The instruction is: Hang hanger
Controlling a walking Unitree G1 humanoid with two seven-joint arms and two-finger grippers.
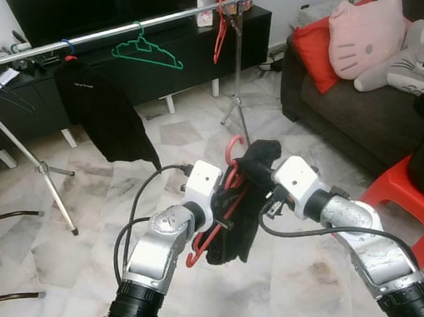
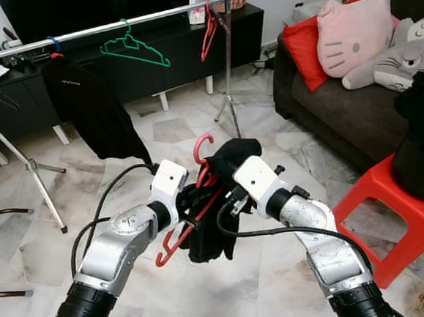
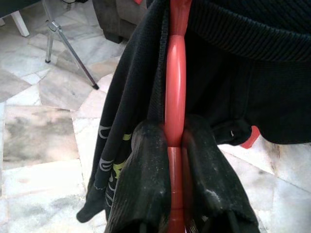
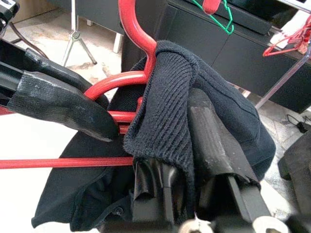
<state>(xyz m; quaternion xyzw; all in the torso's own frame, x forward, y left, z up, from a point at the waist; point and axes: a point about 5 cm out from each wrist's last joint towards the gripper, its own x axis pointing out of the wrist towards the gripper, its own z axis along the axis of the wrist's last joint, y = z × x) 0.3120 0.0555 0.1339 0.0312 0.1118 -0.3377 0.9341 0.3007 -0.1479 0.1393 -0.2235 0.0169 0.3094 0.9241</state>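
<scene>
Several hangers [image 1: 211, 224] [image 1: 147, 50] [image 1: 221, 36], two hands [image 1: 226, 201] [image 1: 262, 191]

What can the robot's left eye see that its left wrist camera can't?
The left eye view takes in the clothes rail with a green hanger on it, the sofa with its pink cushion, and both arms. The left wrist view shows close up how the left gripper has its fingers shut on the red hanger. Both show that hanger, the black garment and the marble floor.

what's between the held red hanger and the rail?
In the left eye view, the metal upright and marble floor separate the red hanger, held by both grippers, from the rail; green hanger already hangs there.
</scene>
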